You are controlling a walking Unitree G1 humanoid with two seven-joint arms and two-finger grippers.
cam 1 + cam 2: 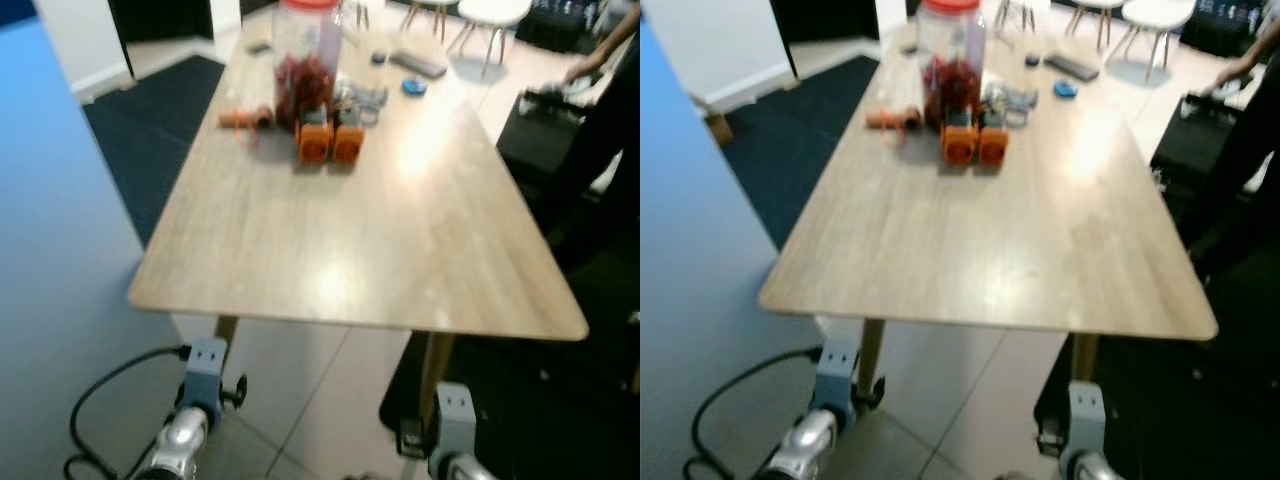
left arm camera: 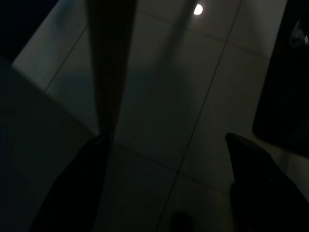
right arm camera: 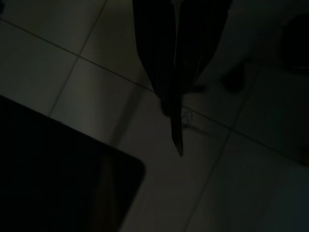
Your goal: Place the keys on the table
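Table [image 1: 400, 250] near edge bare, jar [image 1: 305, 60] far end, left gripper [image 2: 164, 188] spread empty, right gripper [image 3: 176, 121] closed, seemingly on keys [image 3: 186, 116].

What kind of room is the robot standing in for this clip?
Probably a lab or office workspace. A long wooden table stands on a tiled floor beside a dark rug, with white chairs at the far end and a red-lidded jar among the clutter on the table.

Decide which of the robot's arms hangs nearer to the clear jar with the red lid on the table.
Left, though only slightly. The jar stands toward the table's far left. The left arm hangs below the near edge, roughly under that side; the right arm hangs further across.
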